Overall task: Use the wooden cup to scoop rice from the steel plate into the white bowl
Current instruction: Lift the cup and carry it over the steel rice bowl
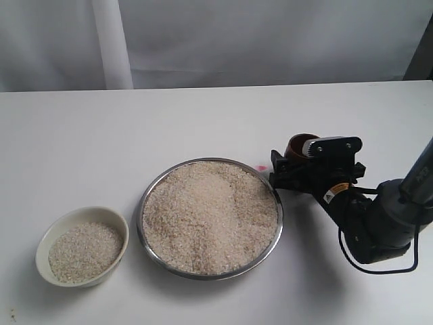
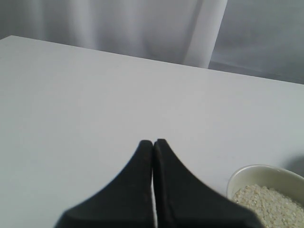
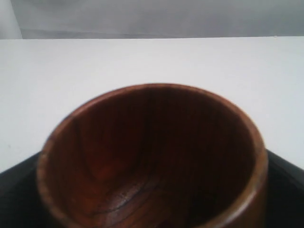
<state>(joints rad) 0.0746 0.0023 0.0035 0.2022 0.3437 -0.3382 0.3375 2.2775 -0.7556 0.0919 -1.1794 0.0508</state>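
Here's the right gripper [image 1: 298, 160] down at table height, off the far right edge of the steel plate [image 1: 279, 206], with the wooden cup [image 1: 296, 145] sitting right between its black fingers [image 3: 16, 194]. The cup stands upright on the white table [image 1: 135, 135], just beside the plate's rim and apart from it. From the right wrist view its mouth fills the frame, dark and bare inside, not a grain in it. The jaws stand wide on either side of the cup wall, but whether they are pressing on it or just flanking it I can't tell from here. So this looks like the pick-up step, with the scoop itself not yet begun. The rice [image 1: 210, 217] lies heaped across the whole plate, and the white bowl [image 1: 42, 247] waits well off on the plate's left side, already holding a layer of grains. Over on the other arm, the left gripper [image 2: 153, 142] has its fingers pressed flat together on nothing, hovering near the bowl's rim and out of the exterior view. What comes next, by my reading, is a firm squeeze on the cup, a lift clear of the rim, then a tilt so the mouth can bite into the near side of the heap; a smooth round wooden wall could slip or twist if the hold is light
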